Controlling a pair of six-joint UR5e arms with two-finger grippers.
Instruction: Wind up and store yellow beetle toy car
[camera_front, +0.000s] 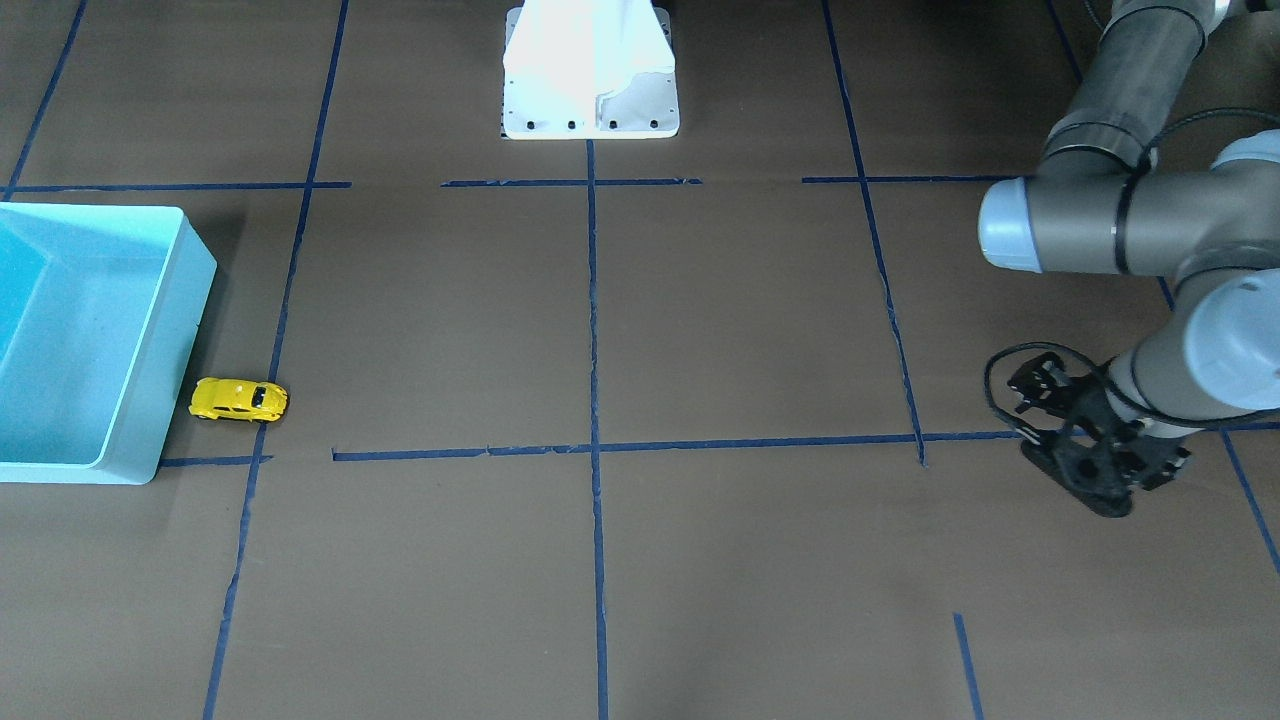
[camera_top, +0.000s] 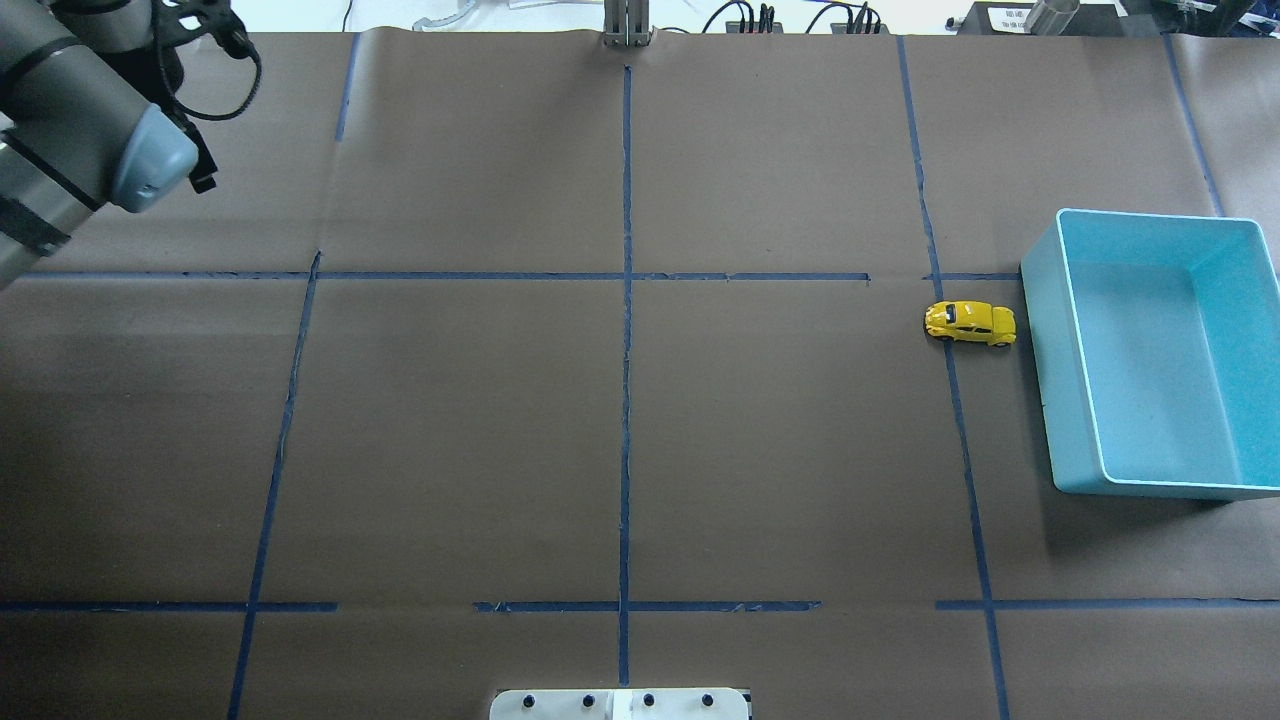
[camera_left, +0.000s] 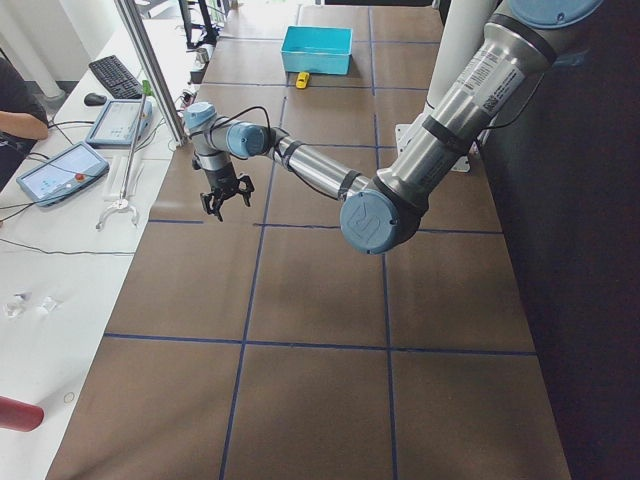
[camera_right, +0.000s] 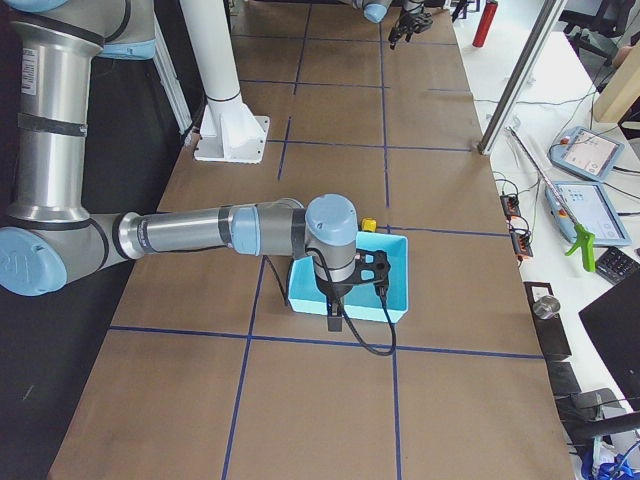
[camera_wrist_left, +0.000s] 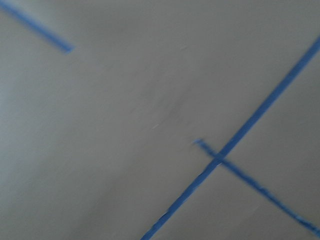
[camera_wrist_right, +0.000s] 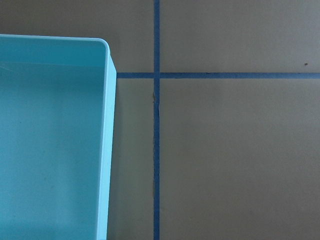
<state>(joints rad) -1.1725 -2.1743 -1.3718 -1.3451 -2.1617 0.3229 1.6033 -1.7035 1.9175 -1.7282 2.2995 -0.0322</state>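
Left gripper (camera_front: 1032, 420): we find it over the brown paper of the table (camera_front: 750, 300), close to a crossing of blue tape lines (camera_front: 760, 441). Its fingers (camera_front: 1040, 378) stand spread apart with nothing between them, and the exterior left view shows the same spread. The left wrist view gives us only blurred paper and tape.

Right gripper (camera_right: 372, 270): we see it in the exterior right view alone, hanging over the paper just beside the near wall of the light blue bin (camera_right: 400, 305). From that view we cannot tell whether its fingers are apart or together. The right wrist view looks straight down on one corner of the bin and a tape crossing just beside that corner.

Yellow beetle toy car (camera_front: 239, 400): we note it upright on its wheels on the paper, well apart from the left fingers, at the opposite end of the table from them. It lies lengthwise, with one end toward the bin's side wall and the other end over a blue tape line. It is just beside that wall, outside the bin; we cannot tell whether it touches. Seen from the right end, a bit of yellow shows just beyond the right gripper, past the bin's far wall. Neither pair of fingers is in contact with the car.

White robot base (camera_front: 590, 70): this stands at the table's robot-side edge, between the two arms and well apart from the car.
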